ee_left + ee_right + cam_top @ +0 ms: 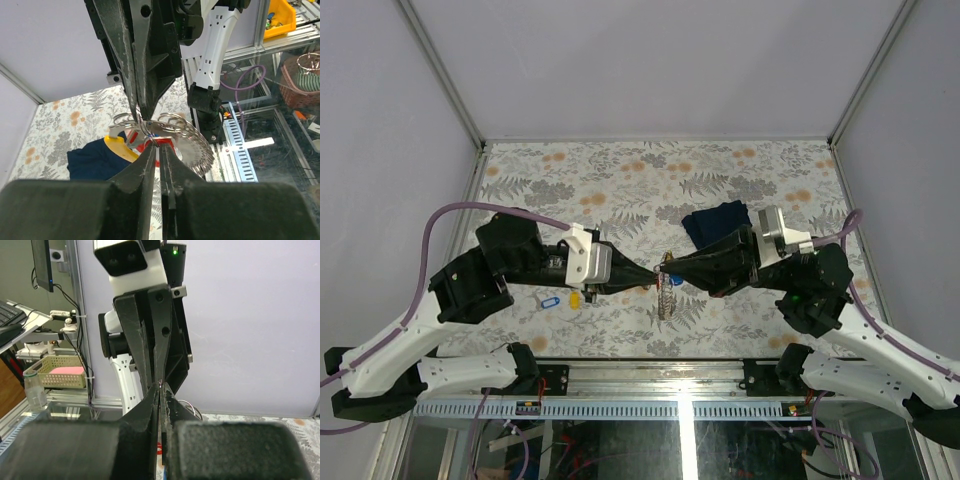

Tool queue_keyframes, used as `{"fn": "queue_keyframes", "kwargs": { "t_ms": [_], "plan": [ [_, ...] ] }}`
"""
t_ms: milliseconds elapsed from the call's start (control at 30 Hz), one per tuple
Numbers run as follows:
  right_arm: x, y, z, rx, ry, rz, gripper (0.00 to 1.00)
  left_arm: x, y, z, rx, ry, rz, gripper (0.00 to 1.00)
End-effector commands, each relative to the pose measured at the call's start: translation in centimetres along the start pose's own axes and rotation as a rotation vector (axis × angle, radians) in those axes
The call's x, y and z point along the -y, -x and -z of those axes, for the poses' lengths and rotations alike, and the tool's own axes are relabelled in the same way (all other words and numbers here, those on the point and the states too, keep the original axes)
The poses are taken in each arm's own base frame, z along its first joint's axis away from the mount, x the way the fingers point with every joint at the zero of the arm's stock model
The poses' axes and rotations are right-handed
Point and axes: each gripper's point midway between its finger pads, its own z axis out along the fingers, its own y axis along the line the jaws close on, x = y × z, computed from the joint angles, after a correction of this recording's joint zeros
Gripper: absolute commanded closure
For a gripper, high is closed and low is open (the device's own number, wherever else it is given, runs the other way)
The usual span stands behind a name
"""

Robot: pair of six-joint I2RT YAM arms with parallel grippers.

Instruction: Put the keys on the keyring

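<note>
The keyring (pixel 666 292) hangs above the table between both grippers, its toothed silvery rim drooping down. In the left wrist view the keyring (pixel 197 147) carries a yellow tag (pixel 118 146) and a red tag (pixel 169 143). My left gripper (pixel 653 273) is shut on a thin wire loop of the ring (pixel 159 144). My right gripper (pixel 667 267) meets it tip to tip and is shut on the same loop (pixel 160 388). A blue-tagged key (pixel 549 300) and a yellow-tagged key (pixel 573 297) lie on the table under the left arm. No green-tagged key shows.
A dark navy folded cloth (pixel 716 222) lies just behind the right gripper and also shows in the left wrist view (pixel 92 160). The floral table (pixel 620 180) is walled at the back and both sides. An aluminium rail (pixel 650 378) runs along the near edge.
</note>
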Motion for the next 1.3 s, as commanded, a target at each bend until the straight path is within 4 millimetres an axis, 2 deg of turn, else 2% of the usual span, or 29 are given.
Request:
{"fn": "queue_keyframes", "kwargs": {
  "t_ms": [0,167,467,600,767,967,1267],
  "plan": [
    [-0.5,5.0,-0.3,0.17,0.007,0.094,1.0,0.3,0.4,-0.3,0.036,-0.011,0.014,0.88],
    [-1.5,4.8,-0.2,0.147,0.055,0.108,1.0,0.2,1.8,0.2,0.111,0.015,-0.004,0.76],
    [-2.8,4.6,-0.2,0.119,0.133,0.123,1.0,0.6,4.6,1.4,0.283,0.044,-0.043,0.75],
    [-3.0,4.5,-0.2,0.115,0.146,0.121,1.0,1.0,5.2,1.5,0.325,0.028,-0.047,0.74],
    [-3.0,4.6,-0.3,0.117,0.15,0.124,1.0,1.2,5.1,0.8,0.329,-0.009,-0.028,0.69],
    [-3.1,4.7,-0.2,0.12,0.155,0.124,1.0,1.3,4.1,-0.1,0.314,-0.033,0.003,0.69],
    [-3.2,4.4,-0.2,0.114,0.16,0.123,1.0,1.1,3.8,-0.5,0.32,-0.028,0.008,0.75]
  ]
}}
